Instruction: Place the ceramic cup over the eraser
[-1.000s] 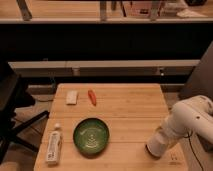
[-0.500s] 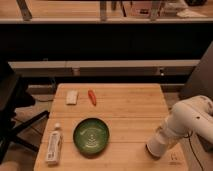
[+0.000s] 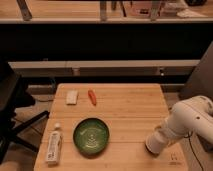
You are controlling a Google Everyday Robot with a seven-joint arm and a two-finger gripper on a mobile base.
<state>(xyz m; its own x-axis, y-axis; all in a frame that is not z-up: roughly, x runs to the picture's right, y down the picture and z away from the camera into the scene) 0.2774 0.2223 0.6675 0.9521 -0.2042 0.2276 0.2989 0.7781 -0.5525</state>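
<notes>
Claw [image 3: 157, 143] hangs from bent arm [image 3: 192, 119] at table [image 3: 127, 107] front-right.

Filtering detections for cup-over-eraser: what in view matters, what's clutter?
Job: white eraser, far left of the table; gripper, low over the near right corner; ceramic cup not discernible.
Lying about: orange object beside the eraser; green bowl; white bottle, near left.

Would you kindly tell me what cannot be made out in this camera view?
- Ceramic cup: not identifiable anywhere; possibly hidden by the arm.
- Gripper, at the table front right: what it holds is masked by the arm.
- Arm: cut off by the right edge.
- Bottle label: too small.
</notes>
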